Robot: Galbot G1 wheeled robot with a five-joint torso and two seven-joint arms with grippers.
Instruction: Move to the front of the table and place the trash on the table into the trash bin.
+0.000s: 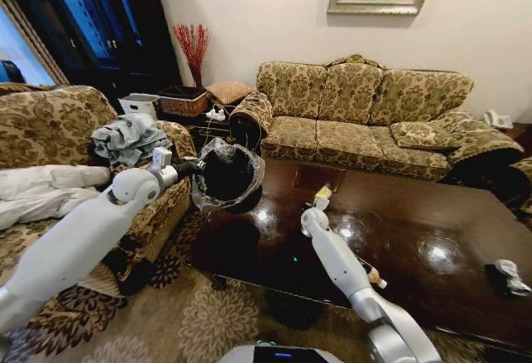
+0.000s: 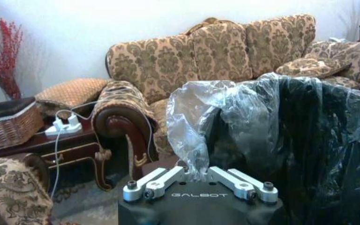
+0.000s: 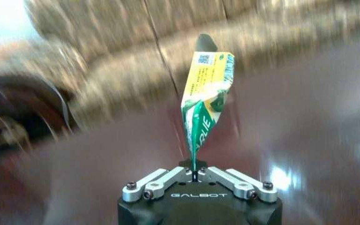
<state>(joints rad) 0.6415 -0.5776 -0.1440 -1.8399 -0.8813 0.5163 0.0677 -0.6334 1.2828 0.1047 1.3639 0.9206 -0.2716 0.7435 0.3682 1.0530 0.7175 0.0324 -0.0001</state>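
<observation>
Right gripper [image 3: 194, 174], arm stretched forward over the table [image 1: 399, 238], pinched on a green crumpled wrapper [image 3: 206, 101] held upright above the glossy top. Left gripper [image 2: 192, 180], arm reaching out, clamped on the bag rim of the trash bin [image 1: 226, 174], raised beside the table's far-left corner. Small dark item [image 1: 504, 277] near right edge, unidentifiable.

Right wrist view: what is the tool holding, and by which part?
The right tool is shut on the green wrapper, pinching its narrow bottom end; the rest of the wrapper stands up above the table.
</observation>
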